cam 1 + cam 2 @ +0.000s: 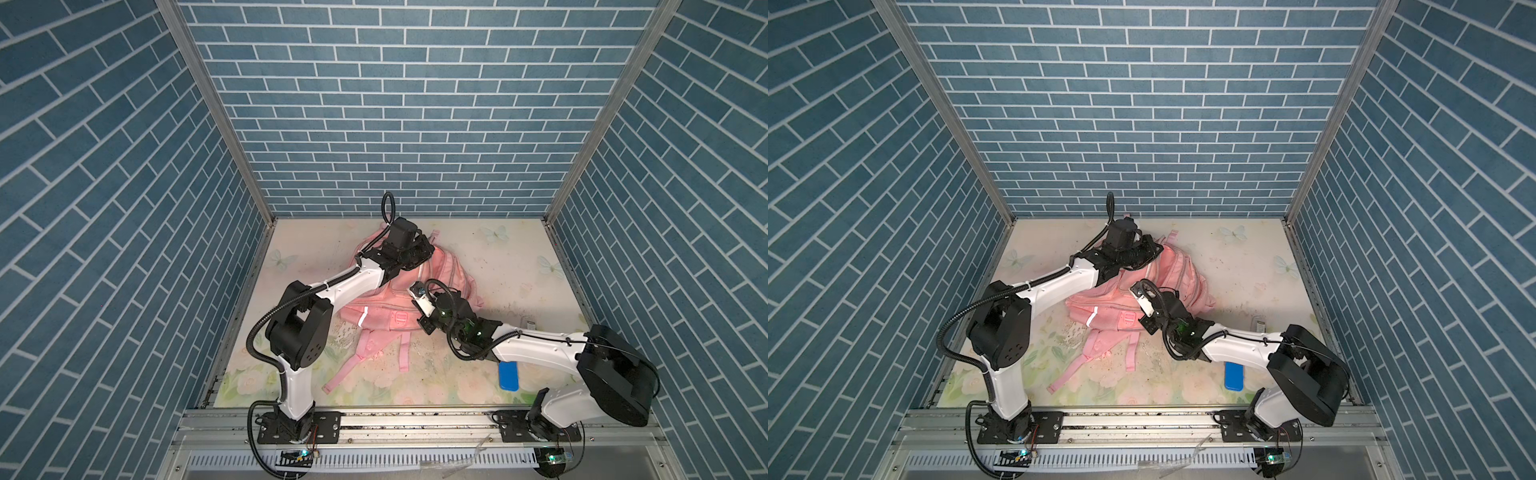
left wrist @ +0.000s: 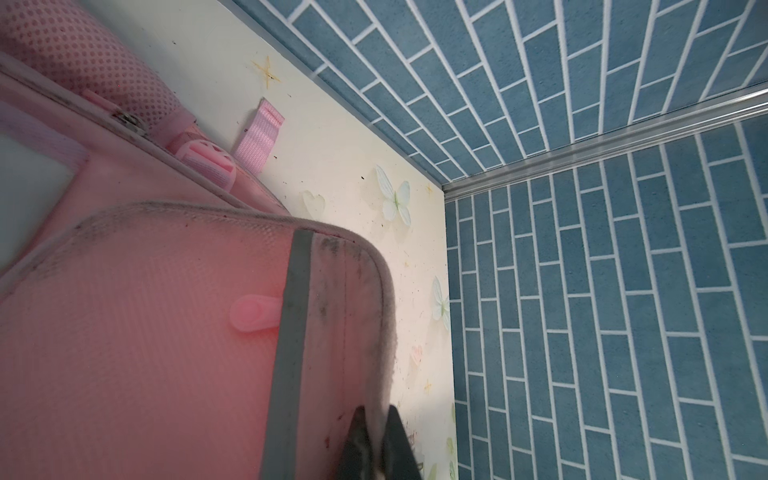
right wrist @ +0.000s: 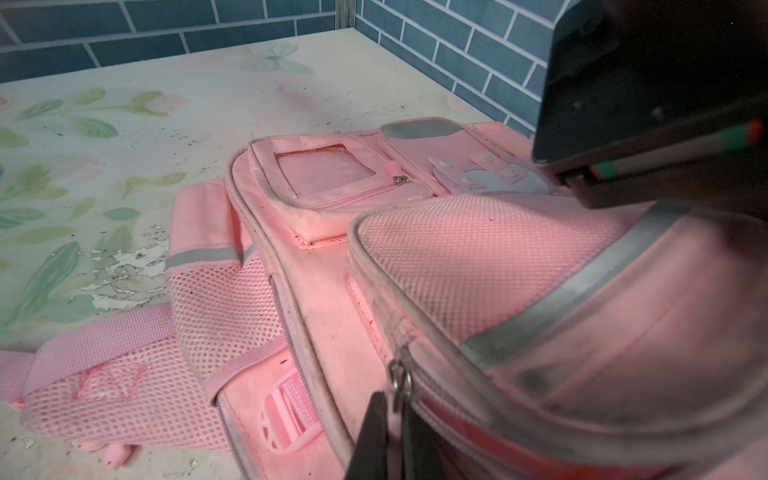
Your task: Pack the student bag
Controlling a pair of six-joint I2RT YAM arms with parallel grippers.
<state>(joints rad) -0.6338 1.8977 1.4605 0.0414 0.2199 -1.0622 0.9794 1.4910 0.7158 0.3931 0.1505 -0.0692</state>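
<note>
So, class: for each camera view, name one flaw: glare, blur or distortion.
In both top views the wide lens slants the brick walls, and the reflective strip on the student bag glares white. In the left wrist view the left gripper is dark and blurred. In the right wrist view the right gripper and the nearest bag fabric are out of focus.

2 overhead views; 2 wrist close-ups on bag (image 2: 145, 353).
</note>
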